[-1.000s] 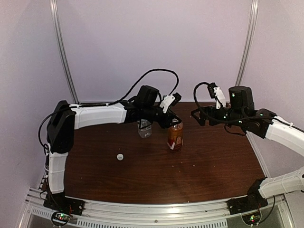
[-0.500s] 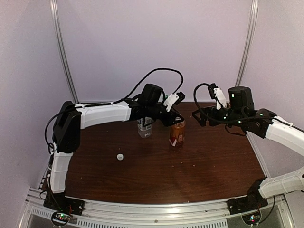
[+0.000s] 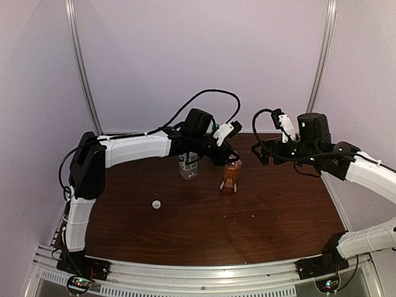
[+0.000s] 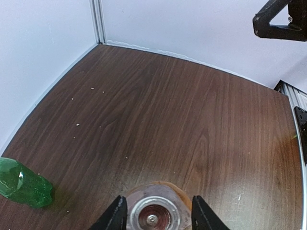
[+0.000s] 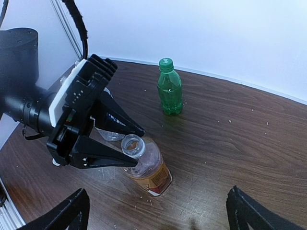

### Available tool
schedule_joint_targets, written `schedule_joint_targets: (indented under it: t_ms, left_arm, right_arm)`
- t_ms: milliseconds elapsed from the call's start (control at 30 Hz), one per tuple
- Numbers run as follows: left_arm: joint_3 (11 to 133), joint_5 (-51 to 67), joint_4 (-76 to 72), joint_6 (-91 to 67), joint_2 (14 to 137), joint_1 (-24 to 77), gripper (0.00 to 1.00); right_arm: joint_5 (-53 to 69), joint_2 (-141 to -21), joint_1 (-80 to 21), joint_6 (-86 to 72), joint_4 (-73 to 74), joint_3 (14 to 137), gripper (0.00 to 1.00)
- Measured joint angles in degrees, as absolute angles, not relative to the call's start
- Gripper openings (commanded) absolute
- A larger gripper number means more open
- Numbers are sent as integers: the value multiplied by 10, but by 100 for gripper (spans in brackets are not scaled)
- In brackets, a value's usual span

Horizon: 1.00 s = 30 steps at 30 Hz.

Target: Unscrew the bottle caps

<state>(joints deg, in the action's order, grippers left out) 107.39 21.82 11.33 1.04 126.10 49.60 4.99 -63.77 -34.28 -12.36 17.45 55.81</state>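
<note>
Hands: left gripper (image 5: pixel 138 146) narrow, fingers either side of the neck of the amber bottle (image 5: pixel 151 170), though I cannot tell if it pinches; right gripper (image 5: pixel 157 201) wide, holding nothing.
Uncapped one: amber bottle at centre of the right wrist view, mouth open, leaning toward upper left.
Capped one: green bottle (image 5: pixel 170 93) at upper centre, upright, long axis vertical, green cap (image 5: pixel 166 62) on top.
Deciding relation: green bottle lies beyond the amber bottle from the right gripper and at lower left in the left wrist view; the left gripper looks nearer.
Loose piece: white cap (image 3: pixel 156 203) on the table (image 3: pixel 278 210), left of centre in the top view.

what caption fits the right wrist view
Left gripper straddles the open neck of the tilted amber bottle; capped green bottle stands behind.
</note>
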Motion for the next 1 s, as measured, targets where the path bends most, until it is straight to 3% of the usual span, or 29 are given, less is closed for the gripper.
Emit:
schedule_joint_targets:
  t_ms: [267, 400, 800, 1000]
  left_arm:
    - [1075, 221, 125, 13, 1261, 496, 75]
    - [1075, 221, 145, 11, 1252, 495, 82]
    - [1066, 155, 214, -23, 1119, 459, 84]
    - [1076, 94, 273, -36, 1110, 432, 84]
  right_arm:
    - [50, -638, -342, -124, 174, 551, 100]
    - [51, -638, -342, -122, 174, 551, 100]
    - [69, -638, -342, -102, 178, 551, 100]
    - [84, -650, -342, -98, 178, 551, 100]
